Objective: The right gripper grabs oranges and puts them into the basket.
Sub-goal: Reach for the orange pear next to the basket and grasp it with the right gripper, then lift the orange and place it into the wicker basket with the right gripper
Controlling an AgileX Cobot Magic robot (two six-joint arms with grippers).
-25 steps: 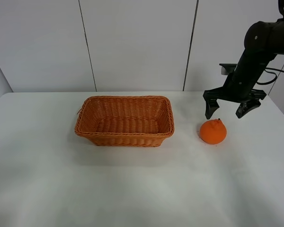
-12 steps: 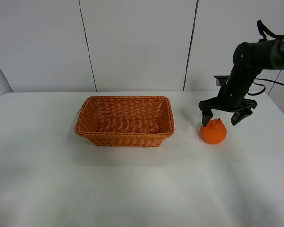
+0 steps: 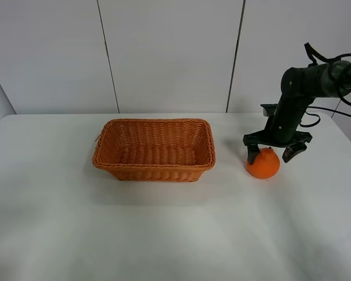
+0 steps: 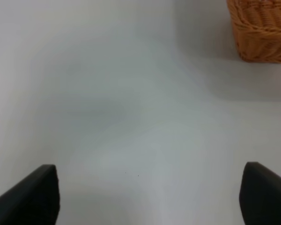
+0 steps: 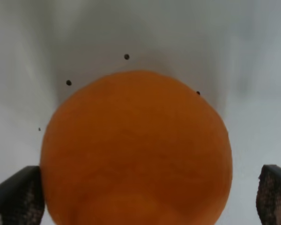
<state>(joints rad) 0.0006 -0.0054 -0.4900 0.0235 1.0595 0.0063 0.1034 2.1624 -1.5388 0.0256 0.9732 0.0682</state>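
Note:
One orange (image 3: 263, 164) sits on the white table to the right of the wicker basket (image 3: 154, 150). My right gripper (image 3: 275, 153) is open and low over the orange, one finger on each side of its top, not closed on it. In the right wrist view the orange (image 5: 136, 150) fills the space between my two fingertips (image 5: 16, 197), which stand apart at the frame's corners. The basket holds nothing. My left gripper (image 4: 150, 194) is open over bare table, with a corner of the basket (image 4: 262, 28) in its view.
The white table (image 3: 164, 234) runs wide in front of the basket and the orange. A white panelled wall stands behind. The left arm does not show in the exterior high view.
My right gripper has come down and slightly left, from above and behind the orange to straddling its top. The orange and the basket have not moved.

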